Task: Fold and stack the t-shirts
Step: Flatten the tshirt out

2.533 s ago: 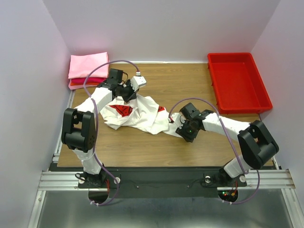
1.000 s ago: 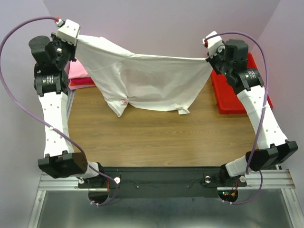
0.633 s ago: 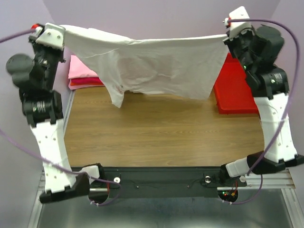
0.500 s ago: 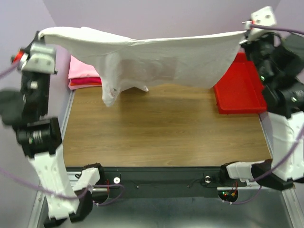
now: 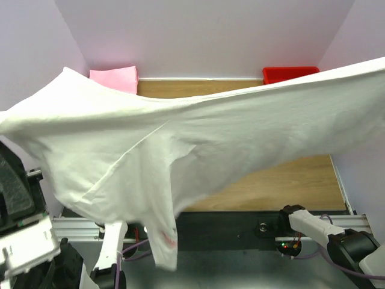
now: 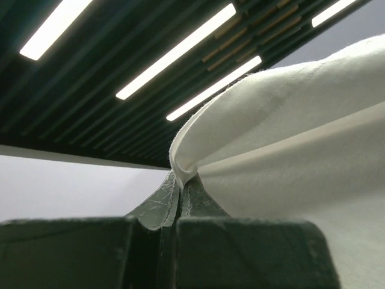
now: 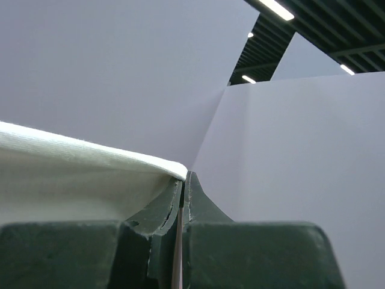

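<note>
The white t-shirt (image 5: 210, 138) hangs stretched in the air close under the top camera and hides most of the table. One sleeve dangles at the lower left with a small red mark (image 5: 168, 239). In the left wrist view my left gripper (image 6: 180, 180) is shut on a folded edge of the white t-shirt (image 6: 289, 138). In the right wrist view my right gripper (image 7: 183, 179) is shut on another edge of the white t-shirt (image 7: 72, 174). Both grippers are outside the top view. A pink t-shirt (image 5: 114, 77) lies folded at the back left.
The red tray (image 5: 289, 73) peeks out at the back right, behind the cloth. A strip of the wooden table (image 5: 289, 180) shows at the right. Part of my left arm (image 5: 18, 198) stands at the lower left and the right arm's base (image 5: 313, 224) at the lower right.
Both arms have lifted the white t-shirt from a crumpled heap on the table, spread it wide and raised it toward the camera. The left grip has stayed shut, and the right one has closed.
</note>
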{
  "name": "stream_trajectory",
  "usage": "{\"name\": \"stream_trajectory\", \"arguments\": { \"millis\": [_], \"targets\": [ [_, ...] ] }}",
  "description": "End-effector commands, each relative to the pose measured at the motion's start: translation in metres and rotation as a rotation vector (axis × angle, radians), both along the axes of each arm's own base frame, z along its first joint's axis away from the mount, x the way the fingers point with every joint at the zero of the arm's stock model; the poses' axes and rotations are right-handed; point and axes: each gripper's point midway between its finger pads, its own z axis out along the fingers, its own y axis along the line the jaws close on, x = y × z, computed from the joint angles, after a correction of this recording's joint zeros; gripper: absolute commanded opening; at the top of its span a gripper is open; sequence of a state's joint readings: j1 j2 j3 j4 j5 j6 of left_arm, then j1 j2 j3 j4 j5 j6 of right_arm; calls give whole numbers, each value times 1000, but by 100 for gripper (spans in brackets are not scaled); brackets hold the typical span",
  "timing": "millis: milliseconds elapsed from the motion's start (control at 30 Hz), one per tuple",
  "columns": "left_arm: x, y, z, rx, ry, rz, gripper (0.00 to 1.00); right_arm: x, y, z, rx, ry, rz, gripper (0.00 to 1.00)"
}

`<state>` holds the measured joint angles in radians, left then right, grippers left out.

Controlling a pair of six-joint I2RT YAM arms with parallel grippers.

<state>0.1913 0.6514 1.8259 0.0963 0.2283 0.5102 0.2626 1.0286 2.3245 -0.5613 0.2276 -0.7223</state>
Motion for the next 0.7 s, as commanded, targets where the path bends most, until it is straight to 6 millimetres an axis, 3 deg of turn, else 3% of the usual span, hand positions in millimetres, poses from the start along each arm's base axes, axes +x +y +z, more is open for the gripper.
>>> {"name": "stream_trajectory", "arguments": {
  "millis": [0, 33, 100, 133, 167, 233, 267, 333, 367, 433, 467, 567, 600, 667],
  "targets": [
    [78, 29, -24, -51, 196, 98, 0, 74, 4, -35, -73, 179, -112, 1],
    [109, 34, -47, -34, 298, 119, 0, 101, 15, -58, -115, 256, -95, 1],
    [137, 32, -74, 15, 387, 121, 0, 128, 29, -89, -160, 338, -57, 1],
    [152, 33, -91, 38, 441, 128, 0, 152, 39, -126, -201, 433, -35, 1],
    [182, 34, -129, 80, 549, 132, 0, 164, 51, -143, -233, 467, 17, 0],
    [209, 35, -171, 97, 656, 116, 0, 184, 64, -183, -269, 553, 62, 1],
    [234, 38, -215, 105, 765, 107, 0, 202, 74, -223, -301, 639, 97, 0],
    [251, 36, -253, 129, 847, 80, 0, 220, 83, -263, -338, 715, 126, 0],
    [269, 37, -292, 131, 934, 59, 0, 232, 92, -307, -371, 801, 163, 0],
    [283, 32, -327, 165, 1009, 14, 0, 246, 97, -335, -384, 838, 179, 1],
    [294, 29, -359, 170, 1070, -19, 0, 257, 109, -367, -405, 883, 231, 1],
    [320, 34, -419, 165, 1190, -41, 0, 279, 117, -409, -417, 951, 255, 1],
    [335, 40, -442, 146, 1252, -36, 0, 295, 124, -435, -420, 988, 271, 1],
    [354, 46, -464, 124, 1290, -26, 0, 313, 130, -459, -417, 1021, 284, 1]
  ]
}}
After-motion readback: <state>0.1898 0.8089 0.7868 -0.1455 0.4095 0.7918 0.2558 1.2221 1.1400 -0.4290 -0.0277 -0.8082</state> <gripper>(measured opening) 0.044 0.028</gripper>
